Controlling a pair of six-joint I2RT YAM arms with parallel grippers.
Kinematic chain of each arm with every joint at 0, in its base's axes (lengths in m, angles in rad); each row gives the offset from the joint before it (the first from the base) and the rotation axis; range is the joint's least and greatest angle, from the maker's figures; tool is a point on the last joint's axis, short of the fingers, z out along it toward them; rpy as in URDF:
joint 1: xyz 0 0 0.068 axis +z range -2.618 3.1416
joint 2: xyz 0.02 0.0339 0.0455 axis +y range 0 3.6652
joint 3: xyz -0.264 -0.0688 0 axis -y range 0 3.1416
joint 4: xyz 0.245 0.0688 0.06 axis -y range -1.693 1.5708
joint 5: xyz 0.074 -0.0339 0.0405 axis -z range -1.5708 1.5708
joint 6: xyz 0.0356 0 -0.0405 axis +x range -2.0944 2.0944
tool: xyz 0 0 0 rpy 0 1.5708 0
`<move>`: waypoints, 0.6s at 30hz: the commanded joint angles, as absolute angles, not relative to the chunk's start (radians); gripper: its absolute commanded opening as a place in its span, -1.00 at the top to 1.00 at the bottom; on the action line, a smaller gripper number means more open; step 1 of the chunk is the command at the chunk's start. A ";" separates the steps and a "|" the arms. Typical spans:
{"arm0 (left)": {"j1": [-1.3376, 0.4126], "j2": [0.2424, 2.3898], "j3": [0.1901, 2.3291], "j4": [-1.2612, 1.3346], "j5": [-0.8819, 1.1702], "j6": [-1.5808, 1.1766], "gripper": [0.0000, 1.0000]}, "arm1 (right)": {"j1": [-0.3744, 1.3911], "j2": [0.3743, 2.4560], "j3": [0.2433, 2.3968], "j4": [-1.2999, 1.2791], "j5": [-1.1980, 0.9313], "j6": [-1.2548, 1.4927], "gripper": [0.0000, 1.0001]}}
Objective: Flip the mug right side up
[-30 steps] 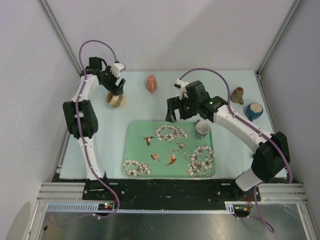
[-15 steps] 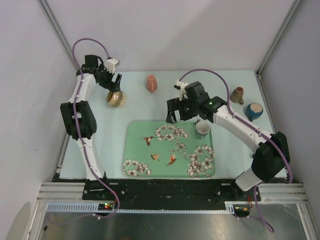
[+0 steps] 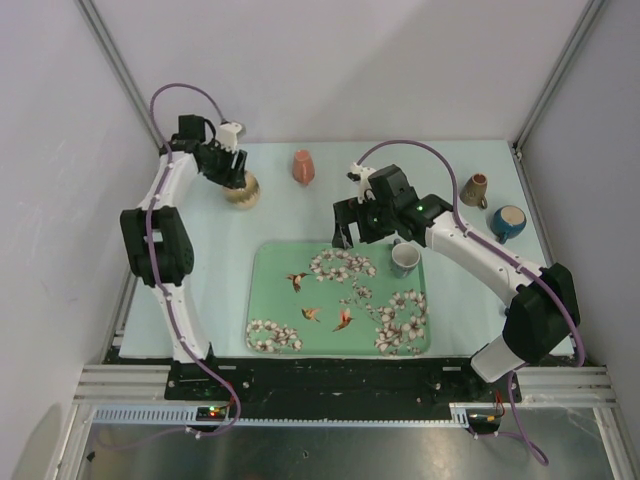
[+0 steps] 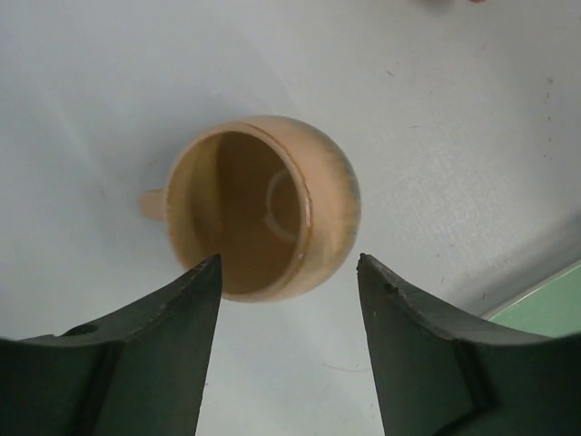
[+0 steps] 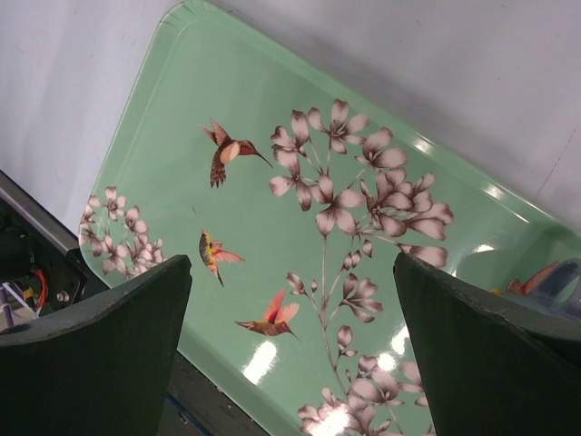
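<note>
Surface: pale blue-grey table (image 3: 285,210) inside white walls, with a green tray (image 3: 268,300) painted with hummingbirds and blossoms near the front.
Task mug: the tan mug (image 4: 263,218) sits at the far-left back of the table, well apart from the tray.
Mug heading: its mouth opens toward the left wrist camera, showing the inside and a ring on the inner floor. Its long axis runs far from vertical, the mug tipped on its side.
Handle: a short stub (image 4: 152,204) sticks out on the left side in the wrist view.
Left gripper (image 4: 289,259): spread wide, poised above the mug with one finger to each side of it. Neither finger shows contact with the mug.
Right gripper (image 5: 292,263): spread wide, hanging over the far part of the tray, holding nothing.
Other cups: a grey mug (image 3: 404,260) stands on the tray's right side. A pink mug (image 3: 303,166), a brown mug (image 3: 474,189) and a blue mug (image 3: 507,222) are on the table beyond it.
Change: half a second ago the tan mug looked like a round ball, tipped over. Now it lies a little farther back and right, still on its side, with the left gripper over it. The right arm has barely shifted.
</note>
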State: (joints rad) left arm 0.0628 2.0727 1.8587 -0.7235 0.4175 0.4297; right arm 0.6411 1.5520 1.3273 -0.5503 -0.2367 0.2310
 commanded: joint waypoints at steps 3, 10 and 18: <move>0.017 2.113 1.890 -0.720 0.412 0.537 -0.28 | 0.647 1.534 1.319 -0.557 -0.215 0.222 -0.99; -0.013 2.177 1.951 -0.720 0.421 0.610 -0.29 | 0.648 1.530 1.318 -0.559 -0.215 0.221 -0.99; -0.027 2.150 1.883 -0.724 0.446 0.650 0.15 | 0.647 1.530 1.318 -0.568 -0.206 0.216 -0.99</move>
